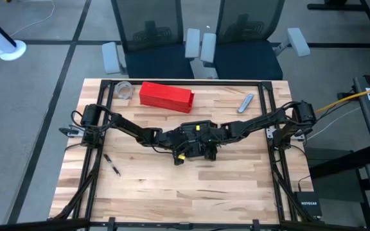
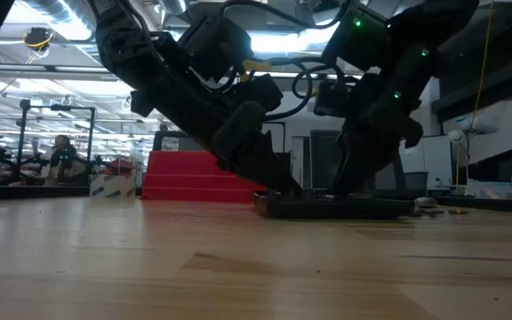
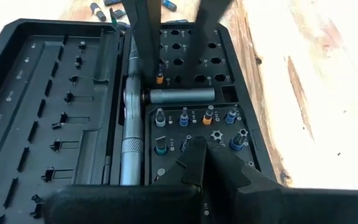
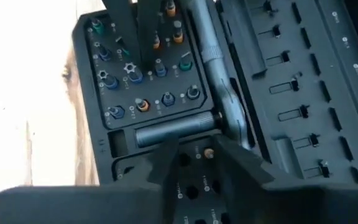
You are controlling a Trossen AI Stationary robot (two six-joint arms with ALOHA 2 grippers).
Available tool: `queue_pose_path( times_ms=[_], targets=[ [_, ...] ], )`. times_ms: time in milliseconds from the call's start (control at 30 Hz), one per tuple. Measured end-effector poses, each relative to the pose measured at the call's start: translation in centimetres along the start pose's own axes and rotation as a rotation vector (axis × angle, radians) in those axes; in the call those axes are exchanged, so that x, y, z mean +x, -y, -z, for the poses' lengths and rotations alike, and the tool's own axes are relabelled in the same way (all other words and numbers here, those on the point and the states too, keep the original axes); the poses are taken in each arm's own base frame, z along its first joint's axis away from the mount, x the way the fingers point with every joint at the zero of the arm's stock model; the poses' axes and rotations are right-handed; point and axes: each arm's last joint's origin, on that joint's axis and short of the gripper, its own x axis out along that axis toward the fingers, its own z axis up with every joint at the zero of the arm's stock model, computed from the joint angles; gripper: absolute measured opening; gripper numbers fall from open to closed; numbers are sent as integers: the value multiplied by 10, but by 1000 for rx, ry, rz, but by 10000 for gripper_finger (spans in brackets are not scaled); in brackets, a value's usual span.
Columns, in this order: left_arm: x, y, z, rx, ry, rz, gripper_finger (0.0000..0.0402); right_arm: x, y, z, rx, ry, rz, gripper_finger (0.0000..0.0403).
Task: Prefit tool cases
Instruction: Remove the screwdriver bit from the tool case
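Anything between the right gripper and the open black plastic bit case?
Nothing visible. The right gripper hangs directly over the open black plastic bit case, fingers either side of an orange bit, beside the grey metal ratchet handle.

White lettering reading "NETGEAR" stands on a small black box (image 1: 308, 206) just off the wooden table (image 1: 223, 186), beside its near right corner in the high view. Tiny white size marks sit beside the bit sockets inside the open black tool case (image 3: 55, 99), seen from both wrist views, but none can be read.
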Motion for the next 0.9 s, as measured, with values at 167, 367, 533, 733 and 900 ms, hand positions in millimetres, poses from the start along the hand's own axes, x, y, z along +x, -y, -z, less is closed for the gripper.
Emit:
queue_pose_path(
  times_ms=[167, 367, 533, 733, 900],
  targets=[
    [0, 0, 0, -2, -1, 1, 0, -5, 2, -6, 89, -19, -7, 11],
    [0, 0, 0, -2, -2, 2, 0, -23, 5, -29, 98, 41, -36, 3],
    [0, 0, 0, -1, -9, 1, 0, -48, 21, -27, 81, -19, 64, 2],
    [0, 0, 1, -1, -20, 0, 0, -80, 55, 1, 147, -204, 250, 1],
    [0, -1, 1, 9, -20, -2, 0, -82, 74, 33, 291, -226, 214, 1]
  ],
)
